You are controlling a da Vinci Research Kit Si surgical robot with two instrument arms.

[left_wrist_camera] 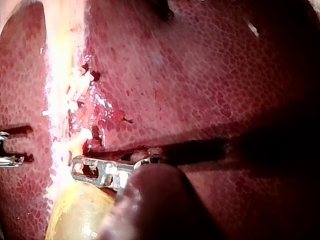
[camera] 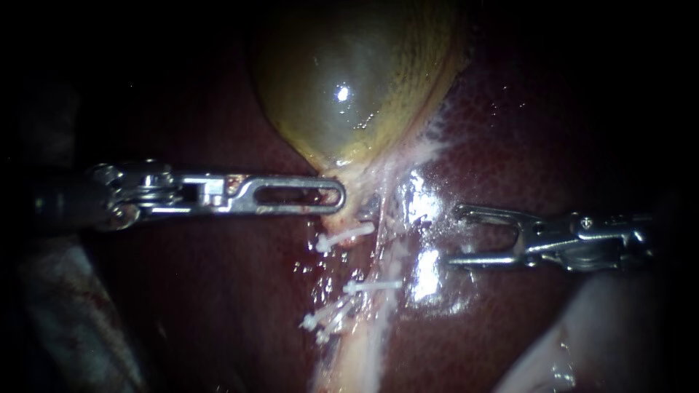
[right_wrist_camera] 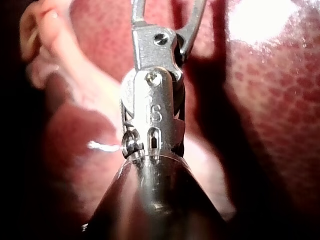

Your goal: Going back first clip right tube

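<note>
The yellow-green gallbladder (camera: 349,80) narrows to a neck, and pale tubes (camera: 378,247) run down from it across the dark red liver (camera: 218,291). Four white clips sit on the tubes: one (camera: 346,234) just under the neck, one (camera: 373,285) lower, and two close together lowest. My left instrument (camera: 336,196) lies level, its slotted jaws shut on the gallbladder's neck; the left wrist view shows it (left_wrist_camera: 77,167) beside the yellow wall. My right instrument (camera: 457,236) stands to the right of the tubes, apart from them, jaws open and empty.
A wet bright patch of liver (camera: 426,269) lies between the tubes and my right instrument. Pale tissue (camera: 568,342) shows at the lower right. In the right wrist view the hinge (right_wrist_camera: 152,60) fills the middle; the jaw tips are cut off.
</note>
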